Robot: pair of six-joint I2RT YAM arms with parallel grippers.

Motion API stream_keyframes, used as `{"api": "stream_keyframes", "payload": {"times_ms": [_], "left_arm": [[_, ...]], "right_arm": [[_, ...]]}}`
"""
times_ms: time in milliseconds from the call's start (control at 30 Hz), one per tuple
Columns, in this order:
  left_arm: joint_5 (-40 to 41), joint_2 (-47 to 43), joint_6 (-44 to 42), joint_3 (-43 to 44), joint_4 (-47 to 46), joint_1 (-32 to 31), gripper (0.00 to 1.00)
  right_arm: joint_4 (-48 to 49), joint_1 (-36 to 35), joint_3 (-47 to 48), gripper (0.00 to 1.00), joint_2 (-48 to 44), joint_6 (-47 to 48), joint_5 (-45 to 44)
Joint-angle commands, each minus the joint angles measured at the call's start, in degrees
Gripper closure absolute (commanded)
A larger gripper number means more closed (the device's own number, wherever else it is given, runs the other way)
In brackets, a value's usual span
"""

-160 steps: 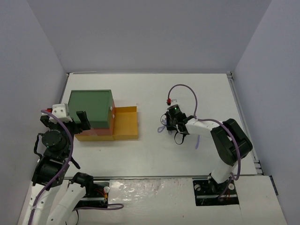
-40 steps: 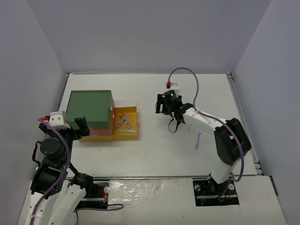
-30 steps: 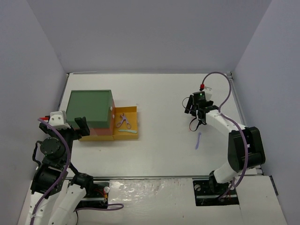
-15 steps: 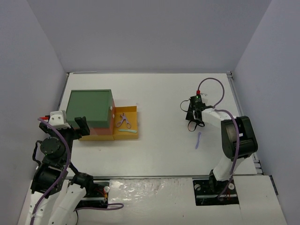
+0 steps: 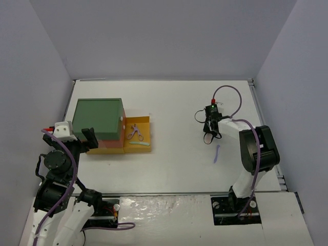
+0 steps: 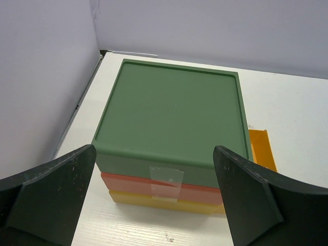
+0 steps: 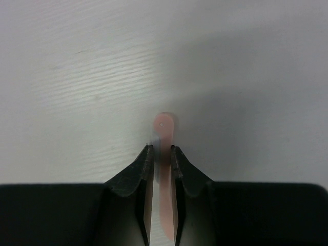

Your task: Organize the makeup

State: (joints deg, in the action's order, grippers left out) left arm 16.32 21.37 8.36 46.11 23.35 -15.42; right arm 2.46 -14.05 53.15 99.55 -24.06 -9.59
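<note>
A thin pink makeup stick (image 7: 164, 128) lies on the white table, and my right gripper (image 7: 162, 151) is shut on it, its rounded end poking out past the fingertips. From above, the right gripper (image 5: 209, 134) points down at the table right of centre. A lavender stick (image 5: 217, 152) lies just below it. The pulled-out yellow drawer (image 5: 146, 135) holds a lavender scissor-like tool (image 5: 135, 131) and a mint stick (image 5: 139, 143). My left gripper (image 6: 159, 200) hangs open in front of the drawer box (image 6: 171, 110), holding nothing.
The drawer box (image 5: 98, 119), green over red over yellow, stands at the left of the table, a strip of clear tape (image 6: 166, 182) on its near face. Grey walls close in the table on three sides.
The right gripper came down over the pink stick and its jaws closed on it. The left arm has not moved.
</note>
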Motion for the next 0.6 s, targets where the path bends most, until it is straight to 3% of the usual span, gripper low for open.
{"api": "stream_keyframes", "payload": {"times_ms": [0,167,300,433,567], "left_arm": [[-0.41,1.27,0.65,1.00,-3.05,-0.22,0.03],[-0.48,1.31,0.69,1.00,-3.05,-0.14,0.03],[-0.34,1.31,0.69,1.00,-2.98,-0.14,0.03],[-0.05,1.23,0.60,1.00,-2.88,-0.22,0.03],[0.02,1.18,0.60,1.00,-2.79,-0.22,0.03]], "right_arm": [[0.77,-8.48,5.63,1.00,-2.71,-0.75,1.19],[4.58,-19.60,13.48,1.00,-2.22,-5.01,1.95],[7.73,-27.65,22.46,0.99,3.63,-7.59,2.10],[8.36,-33.13,33.52,0.92,11.13,-8.24,2.89],[8.49,-34.78,38.69,0.81,17.40,-9.40,3.05]]}}
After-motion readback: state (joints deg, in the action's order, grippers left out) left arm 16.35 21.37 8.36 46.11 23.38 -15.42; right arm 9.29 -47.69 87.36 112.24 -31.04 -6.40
